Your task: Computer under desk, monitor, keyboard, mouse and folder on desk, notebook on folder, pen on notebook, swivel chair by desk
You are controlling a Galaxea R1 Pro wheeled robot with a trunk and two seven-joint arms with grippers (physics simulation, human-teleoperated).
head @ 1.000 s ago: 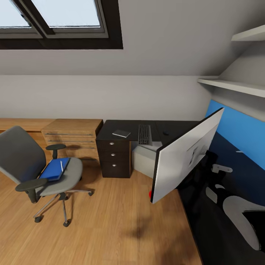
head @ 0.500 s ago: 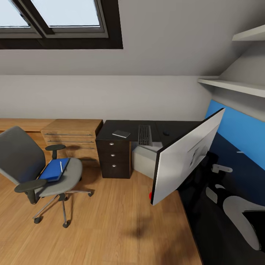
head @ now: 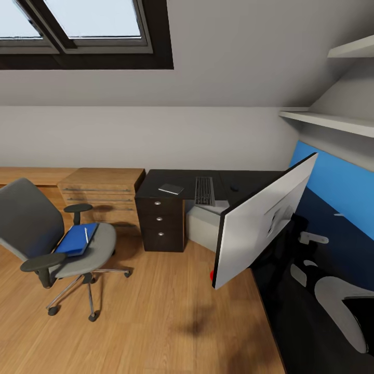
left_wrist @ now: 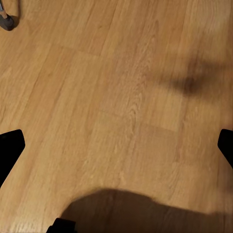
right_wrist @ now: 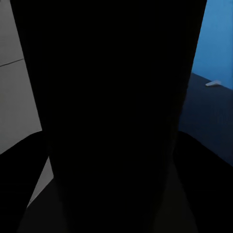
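Gaping left hand (left_wrist: 116,145) over floor (left_wrist: 121,73) — right hand's state unreadable

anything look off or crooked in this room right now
Yes. The monitor is tilted steeply, its pale back toward the camera, leaning over the desk edge rather than standing upright. The folder and pen lie on the swivel chair seat, not the desk.

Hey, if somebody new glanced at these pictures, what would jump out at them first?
Probably the monitor, tilted steeply in mid-air at the right, its pale back facing the camera. Next, the bright blue folder with a white pen on it, lying on the swivel chair at the left.
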